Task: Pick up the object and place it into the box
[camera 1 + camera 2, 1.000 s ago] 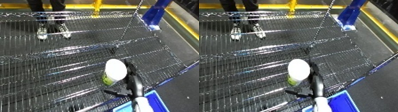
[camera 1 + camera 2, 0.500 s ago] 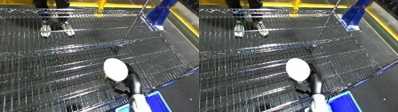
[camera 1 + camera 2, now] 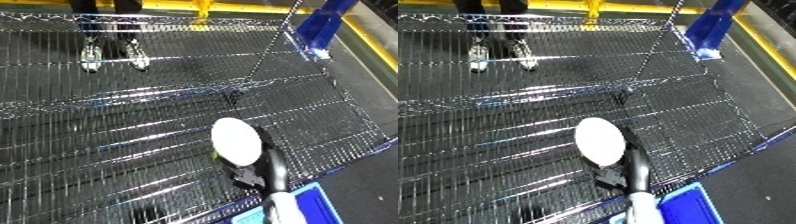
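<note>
A container (image 3: 236, 141) shows its white round end to the camera, with a sliver of green label (image 3: 215, 154) at its lower left. My right hand (image 3: 266, 169) comes up from the bottom edge and is curled round the container's lower right side, holding it above the wire mesh shelf (image 3: 133, 125). The blue bin (image 3: 313, 206) lies at the bottom right corner, below and right of the hand, just past the shelf's front edge. My left hand shows in neither view.
The wire shelf fills most of the view, with a thin diagonal rod (image 3: 266, 50) across it. A blue post (image 3: 322, 26) stands at the back right, and a yellow rail (image 3: 373, 35) runs along the dark floor beyond.
The container has tipped in my right hand, so its white end now faces the camera and most of the green label is hidden. The hand stays near the shelf's front edge.
</note>
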`<state>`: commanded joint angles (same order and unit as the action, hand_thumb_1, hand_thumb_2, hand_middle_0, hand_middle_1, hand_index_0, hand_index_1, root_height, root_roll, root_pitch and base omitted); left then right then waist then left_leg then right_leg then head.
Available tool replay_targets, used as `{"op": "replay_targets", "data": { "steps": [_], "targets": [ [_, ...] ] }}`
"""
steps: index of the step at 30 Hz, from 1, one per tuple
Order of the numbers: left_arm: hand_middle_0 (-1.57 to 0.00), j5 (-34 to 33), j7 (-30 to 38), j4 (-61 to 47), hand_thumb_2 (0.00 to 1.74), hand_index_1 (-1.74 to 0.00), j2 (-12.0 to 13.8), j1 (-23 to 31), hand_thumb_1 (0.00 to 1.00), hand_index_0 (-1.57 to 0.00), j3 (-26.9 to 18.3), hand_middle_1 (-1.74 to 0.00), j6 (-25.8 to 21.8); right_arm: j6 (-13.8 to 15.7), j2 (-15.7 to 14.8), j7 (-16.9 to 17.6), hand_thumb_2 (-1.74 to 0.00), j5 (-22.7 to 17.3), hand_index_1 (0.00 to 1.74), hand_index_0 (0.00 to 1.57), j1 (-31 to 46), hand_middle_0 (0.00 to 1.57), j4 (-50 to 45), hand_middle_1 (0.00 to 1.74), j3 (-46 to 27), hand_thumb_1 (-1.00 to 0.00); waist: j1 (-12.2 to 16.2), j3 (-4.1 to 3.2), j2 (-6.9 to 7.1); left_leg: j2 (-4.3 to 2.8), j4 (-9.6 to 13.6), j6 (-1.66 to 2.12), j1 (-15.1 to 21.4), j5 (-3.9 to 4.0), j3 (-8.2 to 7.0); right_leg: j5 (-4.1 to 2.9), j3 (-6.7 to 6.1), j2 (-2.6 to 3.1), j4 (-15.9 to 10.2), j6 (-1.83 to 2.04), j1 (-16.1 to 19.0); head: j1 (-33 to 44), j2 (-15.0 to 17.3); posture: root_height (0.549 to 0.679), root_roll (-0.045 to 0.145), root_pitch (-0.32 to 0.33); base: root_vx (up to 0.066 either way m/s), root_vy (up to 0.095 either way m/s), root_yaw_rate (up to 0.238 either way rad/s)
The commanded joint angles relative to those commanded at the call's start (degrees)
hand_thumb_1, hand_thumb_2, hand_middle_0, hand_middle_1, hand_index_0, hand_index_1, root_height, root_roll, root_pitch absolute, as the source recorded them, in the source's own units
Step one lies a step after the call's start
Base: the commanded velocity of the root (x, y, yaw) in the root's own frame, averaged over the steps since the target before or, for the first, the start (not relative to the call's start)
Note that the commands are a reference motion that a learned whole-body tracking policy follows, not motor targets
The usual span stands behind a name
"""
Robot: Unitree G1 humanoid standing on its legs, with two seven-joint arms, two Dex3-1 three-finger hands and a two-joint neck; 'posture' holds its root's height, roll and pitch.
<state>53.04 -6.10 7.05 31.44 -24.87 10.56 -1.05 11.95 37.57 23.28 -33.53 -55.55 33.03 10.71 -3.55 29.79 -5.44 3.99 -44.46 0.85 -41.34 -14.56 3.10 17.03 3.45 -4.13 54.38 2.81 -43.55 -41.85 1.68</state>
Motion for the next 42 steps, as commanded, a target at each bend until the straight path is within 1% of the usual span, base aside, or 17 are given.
{"op": "replay_targets", "data": {
  "steps": [2, 7, 13, 15, 18, 19, 21, 23, 24, 25, 26, 28, 30, 33, 36, 39, 42],
  "targets": [
    [-1.57, -0.02, -0.32, -0.3, 1.74, -1.74, -0.18, 1.53, 1.0, -1.57, -0.6, -1.74, -0.25, 0.0, 0.18, 0.5, -1.22, 0.89, 1.22, 1.1, 2.55, 1.1, -3.79, 1.22, -1.42, -0.7, 0.53, 0.0, 0.46, -0.34, 1.23, 0.13, 1.66, 0.22, -0.07, -0.31, -0.13, 0.08, -1.35, 0.1, 1.73, -0.79, 0.73, 0.615, 0.039, 0.162, -0.028, 0.019, -0.08],
    [-1.57, -0.14, -1.16, -0.93, 1.74, -1.74, -1.28, 5.12, 1.0, -1.57, -2.79, -1.74, -1.0, -0.25, 0.2, 0.88, -1.22, 1.73, 1.22, 1.1, 10.27, 1.1, -13.93, 1.22, -5.8, -0.7, 2.28, 0.0, 1.66, -1.24, 4.82, 0.42, 6.28, 0.82, -0.39, -1.1, -0.53, 0.24, -5.1, 0.42, 6.17, -3.46, 4.7, 0.627, 0.045, 0.137, -0.042, 0.038, -0.119],
    [-1.57, -1.7, -1.02, -0.66, 1.74, -1.74, -2.33, 7.07, 1.0, -1.57, -4.21, -1.74, -1.94, 0.39, -1.22, 1.64, -1.22, 2.01, 1.22, 1.1, 19.21, 1.1, -21.67, 1.22, -11.01, -0.7, 4.89, 0.0, 2.55, -2.25, 8.01, 0.75, 11.65, 1.19, -1.06, -2.1, -1.44, 0.36, -8.98, 0.83, 11.01, -4.82, 8.0, 0.638, 0.054, 0.102, -0.03, 0.055, -0.142],
    [-1.57, -2.03, -1.16, -0.69, 1.74, -1.74, -2.87, 7.76, 1.0, -1.57, -4.68, -1.74, -2.17, 0.16, -1.77, 1.77, -1.22, 2.17, 1.22, 1.1, 22.03, 1.1, -24.11, 1.22, -12.86, -0.7, 5.83, 0.0, 2.61, -2.52, 9.16, 0.84, 13.47, 1.38, -1.4, -2.35, -1.71, 0.34, -10.29, 0.86, 12.58, -5.52, 9.59, 0.641, 0.058, 0.092, -0.027, 0.083, -0.162],
    [-1.57, -2.25, -1.5, -0.73, 1.74, -1.74, -3.82, 8.56, 1.0, -1.57, -5.18, -1.74, -2.45, -0.11, -2.53, 2.08, -1.22, 3.1, 1.22, 1.1, 25.8, 1.1, -26.75, 1.22, -15.07, -0.7, 7.16, -0.06, 2.34, -2.77, 10.72, 0.99, 15.99, 1.64, -1.94, -2.62, -2.06, 0.09, -11.97, 0.84, 14.65, -6.35, 12.19, 0.646, 0.065, 0.08, -0.027, 0.099, -0.141],
    [-1.57, -2.27, -1.59, -0.63, 1.74, -1.74, -4.11, 8.76, 1.0, -1.57, -5.21, -1.74, -2.61, -0.18, -2.72, 2.27, -1.22, 3.62, 1.22, 1.1, 27.04, 1.1, -27.29, 1.22, -15.65, -0.7, 7.63, -0.13, 2.21, -2.84, 11.19, 1.04, 16.81, 1.7, -2.15, -2.7, -2.2, -0.01, -12.48, 0.84, 15.29, -6.61, 12.53, 0.647, 0.067, 0.076, -0.014, 0.11, -0.151],
    [-1.57, -2.35, -1.62, -0.28, 1.74, -1.74, -4.71, 9.21, 1.0, -1.57, -5.15, -1.74, -3.08, -0.38, -2.93, 2.35, -1.22, 4.34, 1.22, 1.1, 29.35, 1.1, -28.03, 1.22, -16.68, -0.7, 8.55, -0.36, 1.89, -2.97, 11.99, 1.12, 18.33, 1.78, -2.62, -2.8, -2.54, -0.13, -13.27, 0.84, 16.36, -6.61, 14.11, 0.649, 0.07, 0.069, -0.001, 0.116, -0.173],
    [-1.57, -2.45, -1.56, 0.06, 1.74, -1.74, -5.37, 9.79, 1.0, -1.57, -5.11, -1.74, -3.53, -0.48, -3.09, 1.72, -1.22, 4.07, 1.22, 1.1, 31.78, 1.1, -28.59, 1.22, -17.7, -0.7, 9.46, -0.7, 1.53, -3.07, 12.74, 1.18, 19.8, 1.79, -3.21, -2.85, -2.89, -0.23, -14.01, 0.83, 17.31, -6.52, 16.04, 0.651, 0.073, 0.064, 0.008, 0.119, -0.201],
    [-1.57, -2.49, -1.49, 0.16, 1.74, -1.74, -5.72, 10.11, 1.0, -1.57, -5.11, -1.74, -3.7, -0.48, -3.22, 1.34, -1.22, 3.71, 1.22, 1.1, 33.07, 1.1, -28.92, 1.22, -18.17, -0.7, 9.89, -0.89, 1.35, -3.11, 13.08, 1.2, 20.5, 1.76, -3.53, -2.88, -3.05, -0.29, -14.38, 0.83, 17.72, -6.59, 17.79, 0.652, 0.074, 0.062, -0.006, 0.123, -0.207],
    [-1.57, -2.49, -1.38, 0.26, 1.74, -1.74, -6.08, 10.42, 1.0, -1.57, -5.08, -1.74, -3.89, -0.35, -3.36, 0.93, -1.22, 3.25, 1.22, 1.1, 34.5, 1.1, -29.21, 1.22, -18.62, -0.7, 10.36, -1.07, 1.16, -3.13, 13.42, 1.21, 21.22, 1.72, -3.88, -2.94, -3.23, -0.36, -14.83, 0.82, 18.16, -6.62, 20.34, 0.653, 0.076, 0.06, -0.014, 0.128, -0.212],
    [-1.57, -2.41, -1.27, 0.3, 1.74, -1.74, -6.38, 10.66, 1.0, -1.57, -5.02, -1.74, -4.06, -0.24, -3.49, 0.68, -1.22, 2.75, 1.22, 1.1, 35.83, 1.1, -29.4, 1.22, -18.98, -0.7, 10.78, -1.21, 0.98, -3.13, 13.7, 1.23, 21.85, 1.69, -4.19, -3.03, -3.38, -0.43, -15.27, 0.81, 18.55, -6.9, 23.53, 0.654, 0.078, 0.058, -0.022, 0.125, -0.196],
    [-1.57, -2.21, -1.02, 0.57, 1.74, -1.74, -6.98, 10.85, 1.0, -1.57, -4.75, -1.74, -4.49, 0.26, -3.88, 0.28, -1.22, 1.74, 1.22, 1.1, 38.29, 1.1, -29.25, 1.22, -19.56, -0.7, 11.65, -1.43, 0.65, -3.12, 14.1, 1.28, 23.11, 1.57, -4.73, -3.3, -3.78, -0.53, -16.14, 0.76, 19.38, -6.62, 31.43, 0.656, 0.083, 0.053, -0.029, 0.134, -0.189],
    [-1.57, -2.0, -0.87, 1.29, 1.74, -1.74, -7.44, 10.85, 1.0, -1.57, -4.09, -1.74, -5.24, 1.28, -4.53, -0.24, -1.22, 0.64, 1.22, 1.1, 40.6, 1.1, -28.25, 1.22, -19.94, -0.7, 12.44, -1.5, 0.37, -3.24, 14.45, 1.29, 24.5, 1.44, -5.08, -3.59, -4.38, -0.62, -16.95, 0.78, 20.48, -6.69, 35.35, 0.658, 0.087, 0.043, 0.006, 0.104, -0.155],
    [-1.57, -1.75, -1.06, 2.56, 1.74, -1.74, -7.87, 11.23, 1.0, -1.57, -3.36, -1.74, -6.34, 3.1, -5.58, -1.54, -1.22, -0.96, 1.22, 1.1, 43.83, 1.1, -25.83, 1.22, -20.3, -0.7, 13.4, -1.53, 0.03, -3.73, 14.83, 1.26, 26.51, 1.1, -5.59, -3.66, -5.32, -0.81, -17.78, 0.98, 22.11, -6.17, 36.99, 0.66, 0.089, 0.025, 0.047, 0.07, -0.171],
    [-1.57, -1.6, -1.45, 3.0, 1.74, -1.74, -8.63, 12.38, 1.0, -1.57, -3.8, -1.74, -6.66, 4.71, -6.28, -3.41, -1.22, -3.39, 1.22, 1.1, 46.75, 1.1, -23.27, 1.22, -21.01, -0.7, 14.17, -1.7, -0.42, -4.02, 15.29, 1.25, 28.0, 0.76, -6.38, -3.17, -5.83, -0.91, -18.21, 0.99, 23.18, -5.85, 37.15, 0.66, 0.091, 0.015, 0.04, 0.076, -0.189],
    [-1.57, -1.66, -1.97, 2.97, 1.74, -1.74, -9.5, 13.27, 1.0, -1.57, -4.22, -1.74, -6.76, 6.08, -6.98, -5.24, -0.96, -5.78, 0.96, 0.86, 48.99, 0.86, -21.29, 0.96, -21.8, -0.55, 14.75, -1.72, -0.81, -3.87, 15.82, 1.2, 28.72, 0.71, -6.92, -2.84, -5.96, -0.85, -18.58, 0.82, 23.69, -5.76, 36.44, 0.661, 0.095, 0.013, 0.0, 0.052, -0.078],
    [-1.57, -1.7, -2.37, 2.77, 1.74, -1.74, -9.85, 13.52, 1.0, -1.57, -4.06, -1.74, -6.84, 7.0, -7.31, -7.01, -0.7, -7.55, 0.7, 0.63, 50.22, 0.63, -19.82, 0.7, -22.17, -0.4, 15.09, -1.45, -1.11, -3.63, 16.35, 1.19, 29.1, 0.86, -7.07, -2.83, -5.93, -0.83, -18.91, 0.71, 23.86, -5.48, 35.26, 0.661, 0.097, 0.013, -0.025, 0.027, 0.015]
  ]
}}
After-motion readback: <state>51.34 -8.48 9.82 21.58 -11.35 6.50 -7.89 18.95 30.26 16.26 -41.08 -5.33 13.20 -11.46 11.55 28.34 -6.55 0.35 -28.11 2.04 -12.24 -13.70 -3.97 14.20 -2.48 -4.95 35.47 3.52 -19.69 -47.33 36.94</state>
